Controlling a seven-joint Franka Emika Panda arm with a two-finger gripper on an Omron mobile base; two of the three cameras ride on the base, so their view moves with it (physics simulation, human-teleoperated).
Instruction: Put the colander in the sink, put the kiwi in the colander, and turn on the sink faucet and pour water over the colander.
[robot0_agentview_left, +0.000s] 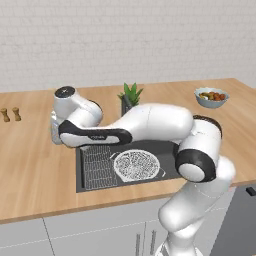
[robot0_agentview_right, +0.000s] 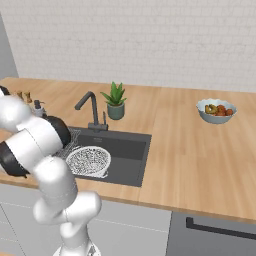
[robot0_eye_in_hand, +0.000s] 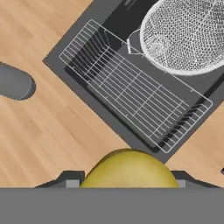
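My gripper (robot0_eye_in_hand: 127, 183) is shut on the kiwi (robot0_eye_in_hand: 129, 168), a round yellowish-brown fruit held between the fingertips (robot0_eye_in_hand: 70, 179). It hangs over the wooden counter just left of the sink (robot0_agentview_left: 79, 175). The white mesh colander (robot0_agentview_left: 137, 165) (robot0_agentview_right: 88, 161) (robot0_eye_in_hand: 188, 35) stands upright in the middle of the dark basin, beside the wire rack (robot0_eye_in_hand: 131, 87). The slim dark sink faucet (robot0_agentview_right: 90, 107) rises behind the basin. The water is out of view.
A grey soap dispenser (robot0_eye_in_hand: 15, 82) (robot0_agentview_right: 37, 107) stands on the counter left of the sink. A potted plant (robot0_agentview_right: 116, 100) sits behind the basin. A grey bowl of fruit (robot0_agentview_left: 211, 97) is far right, and two small shakers (robot0_agentview_left: 10, 114) far left.
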